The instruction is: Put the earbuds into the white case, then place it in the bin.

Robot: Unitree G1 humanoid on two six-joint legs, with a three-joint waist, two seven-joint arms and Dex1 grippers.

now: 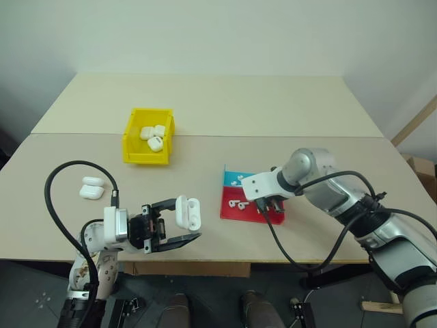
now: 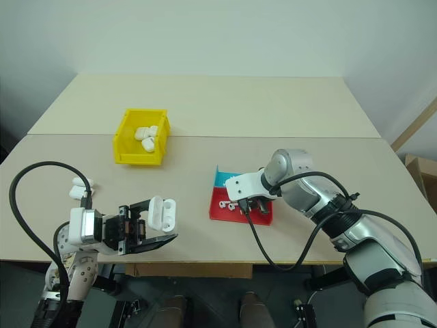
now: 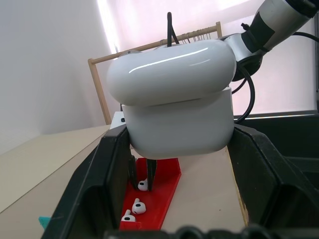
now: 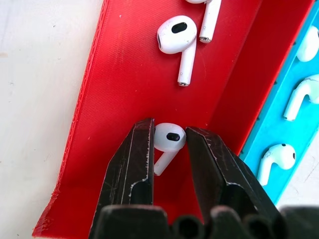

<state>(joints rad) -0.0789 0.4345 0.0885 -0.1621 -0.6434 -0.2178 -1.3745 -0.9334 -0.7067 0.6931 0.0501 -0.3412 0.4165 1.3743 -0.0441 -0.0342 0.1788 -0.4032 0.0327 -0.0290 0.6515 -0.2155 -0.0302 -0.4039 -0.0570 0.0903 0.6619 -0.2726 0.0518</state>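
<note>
Tabletop (image 1: 225,102): wide, beige, w/ a seam across it; pale wall behind.

Yellow bin (image 1: 148,136) sits across the seam, on the robot's left; 3 closed white cases lie in it, touching each other.

Tray (image 1: 251,198), flat, red & blue, lies right of centre near the front edge. Red half (image 4: 124,74): 2 loose earbuds plus a third one (image 4: 167,139) between the right hand's fingers, so 3 seen there. Blue half (image 4: 279,134): 3 earbuds partly seen in the right wrist view.

Left hand (image 1: 179,229) hovers over the front edge on the left, pointing toward the tray. It's pinching the open white case (image 1: 188,212) by its lower body, lid flipped up. Cannot tell whether anything is inside.

Right hand (image 4: 169,137) points down into the red half, fingers on either side of the earbud's head, touching it; stem slants down between them. Cannot tell if the bud is lifted off the tray floor.

Spare cases (image 1: 91,186): 2 closed ones, touching, on the tabletop at far left, in front of the bin & apart from it.

Case count: 6 total. 3 in the bin, 2 loose, 1 held.
</note>
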